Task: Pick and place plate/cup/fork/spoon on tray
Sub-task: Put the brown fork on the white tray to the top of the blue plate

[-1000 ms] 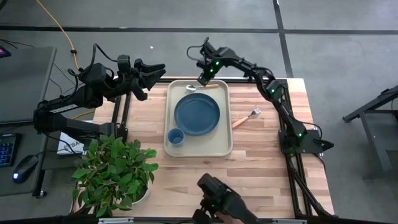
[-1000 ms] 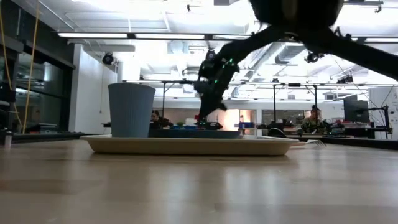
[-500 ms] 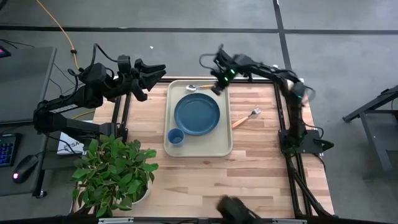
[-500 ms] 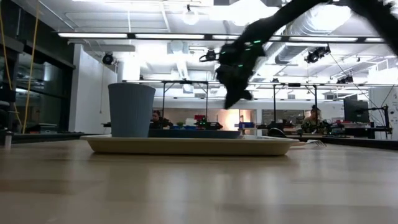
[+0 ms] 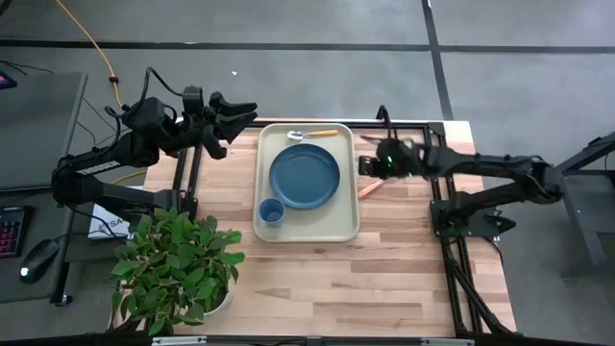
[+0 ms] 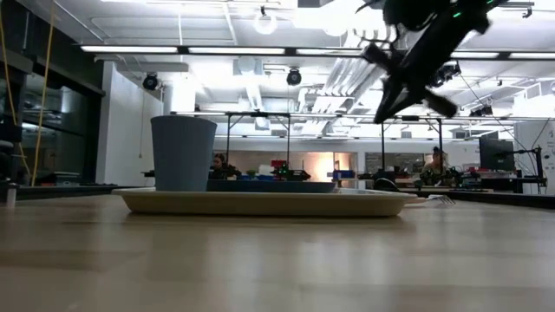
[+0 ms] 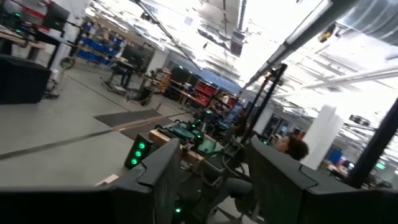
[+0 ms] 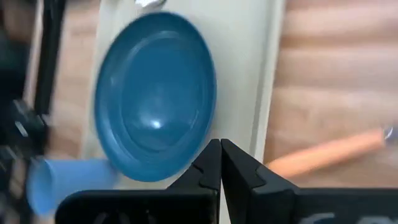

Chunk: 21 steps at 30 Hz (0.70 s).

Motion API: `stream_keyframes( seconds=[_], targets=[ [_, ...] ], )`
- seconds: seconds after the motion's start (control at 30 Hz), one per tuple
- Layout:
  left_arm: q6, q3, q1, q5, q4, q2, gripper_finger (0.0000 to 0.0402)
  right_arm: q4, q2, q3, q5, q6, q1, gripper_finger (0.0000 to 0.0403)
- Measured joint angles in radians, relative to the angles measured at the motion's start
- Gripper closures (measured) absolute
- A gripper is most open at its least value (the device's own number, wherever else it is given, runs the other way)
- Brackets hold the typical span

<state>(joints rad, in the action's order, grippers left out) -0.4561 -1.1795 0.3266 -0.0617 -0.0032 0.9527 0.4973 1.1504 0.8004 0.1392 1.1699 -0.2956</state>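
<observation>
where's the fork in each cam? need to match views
High view: the fork lies on the bare table right of the tray, partly under the right gripper.
Low view: only its tines show, low at the tray's right end.
Left wrist view: not in it.
Right wrist view: orange handle on the wood beside the tray.
Shared landmark: the tray's rim on the fork's side.
</observation>
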Motion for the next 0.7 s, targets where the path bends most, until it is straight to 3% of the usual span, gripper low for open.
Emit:
stream_keyframes(
  seconds=[0.17, 0.27, 0.5, 0.7],
  targets=[
    [0.0, 0.0, 0.0, 0.033, -0.001, 0.0, 0.0233, -0.009, -0.065, -0.067, 0.244, 0.367, 0.122, 0.0403],
    [0.0, 0.0, 0.0, 0.033, -0.004, 0.0, 0.0233, -0.005, -0.068, -0.089, 0.308, 0.43, 0.144, 0.0403],
    [0.0, 0.0, 0.0, 0.033, -0.003, 0.0, 0.0233, 0.149, -0.068, -0.148, 0.299, 0.555, 0.105, 0.0381],
    [0.009, 0.0, 0.0, 0.029, 0.0, 0.0, 0.0233, 0.159, -0.058, -0.231, 0.199, 0.651, 0.015, 0.0282]
  ],
)
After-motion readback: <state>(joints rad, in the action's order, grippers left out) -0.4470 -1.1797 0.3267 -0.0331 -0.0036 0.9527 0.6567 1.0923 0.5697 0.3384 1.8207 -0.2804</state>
